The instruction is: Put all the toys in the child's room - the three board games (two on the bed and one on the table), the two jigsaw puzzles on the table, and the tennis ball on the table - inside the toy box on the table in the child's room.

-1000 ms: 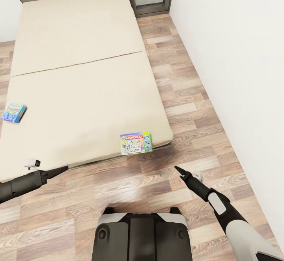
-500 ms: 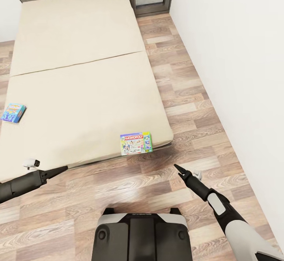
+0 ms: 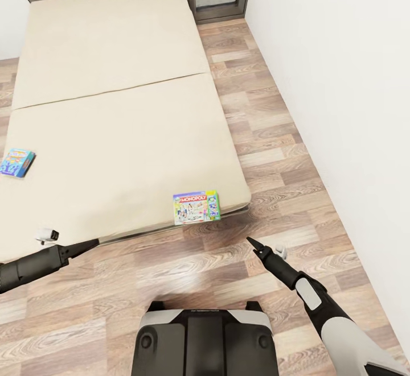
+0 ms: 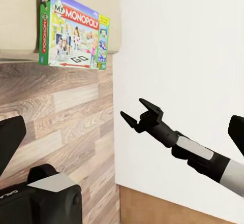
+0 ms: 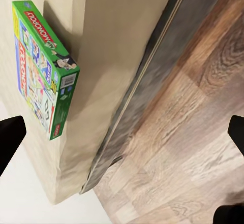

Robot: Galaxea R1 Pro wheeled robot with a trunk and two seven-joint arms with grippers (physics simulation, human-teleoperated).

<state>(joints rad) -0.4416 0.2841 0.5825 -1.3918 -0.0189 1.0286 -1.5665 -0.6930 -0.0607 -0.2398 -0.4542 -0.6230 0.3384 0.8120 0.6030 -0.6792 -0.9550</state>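
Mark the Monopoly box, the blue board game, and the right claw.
Monopoly box [image 3: 196, 207], head view, middle of its printed lid.
Blue board game [image 3: 17, 162], head view, centre of its cover.
Right claw [image 4: 133, 112], left wrist view, gap between its open fingertips.

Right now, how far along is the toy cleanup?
Nothing looks done yet. Both bed games are still out: the Monopoly box lies at the mattress's near corner, the blue game at its far-left edge. In hand: nothing; the right gripper is open and empty, short of the Monopoly box, and the left gripper carries nothing. Left: every toy; table and toy box aren't visible here.
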